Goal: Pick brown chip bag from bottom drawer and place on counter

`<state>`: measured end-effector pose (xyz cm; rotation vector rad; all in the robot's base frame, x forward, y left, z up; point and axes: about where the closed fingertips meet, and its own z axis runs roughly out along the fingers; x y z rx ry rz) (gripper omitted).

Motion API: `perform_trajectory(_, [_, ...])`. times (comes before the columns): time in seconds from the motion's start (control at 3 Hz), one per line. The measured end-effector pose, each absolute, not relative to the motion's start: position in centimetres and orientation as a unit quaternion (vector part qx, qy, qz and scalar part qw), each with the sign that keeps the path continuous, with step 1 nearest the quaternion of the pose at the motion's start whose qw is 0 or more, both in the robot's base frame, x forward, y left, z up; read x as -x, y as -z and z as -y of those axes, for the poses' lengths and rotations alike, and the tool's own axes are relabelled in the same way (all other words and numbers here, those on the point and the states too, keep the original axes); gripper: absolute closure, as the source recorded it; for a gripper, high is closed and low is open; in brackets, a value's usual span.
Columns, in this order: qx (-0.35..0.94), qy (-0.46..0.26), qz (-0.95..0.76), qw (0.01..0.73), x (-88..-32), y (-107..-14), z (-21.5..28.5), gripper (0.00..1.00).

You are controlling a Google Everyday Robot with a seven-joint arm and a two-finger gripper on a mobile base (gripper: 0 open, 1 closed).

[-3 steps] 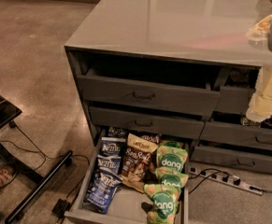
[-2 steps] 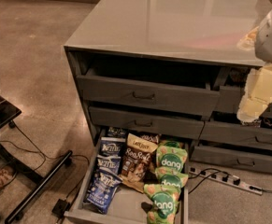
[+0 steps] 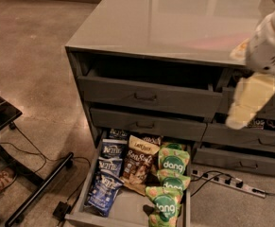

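Observation:
The brown chip bag (image 3: 139, 163) with its cream top band lies in the open bottom drawer (image 3: 83, 193), between the blue bags and the green bags. The grey counter (image 3: 175, 18) tops the drawer cabinet. My gripper (image 3: 246, 105) hangs from the white arm at the right, in front of the right-hand drawers. It is above and to the right of the brown bag, well apart from it, and holds nothing that I can see.
Dark blue Kettle bags (image 3: 109, 167) lie left of the brown bag and green dang bags (image 3: 172, 162) right of it. The upper drawers stand slightly open. A power strip (image 3: 227, 183) and cables lie on the floor at the right. A black stand (image 3: 14, 169) is at the left.
My arm and gripper have moved left and a little down, towards the open drawer. The bags and drawers have not moved.

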<state>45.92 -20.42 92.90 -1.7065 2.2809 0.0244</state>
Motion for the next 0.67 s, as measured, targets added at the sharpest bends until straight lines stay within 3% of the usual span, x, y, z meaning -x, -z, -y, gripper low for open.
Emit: perform_trajectory(0.67, [0.452,-0.184,-0.863,0.129,-45.2,-78.4,16.2,0.0])
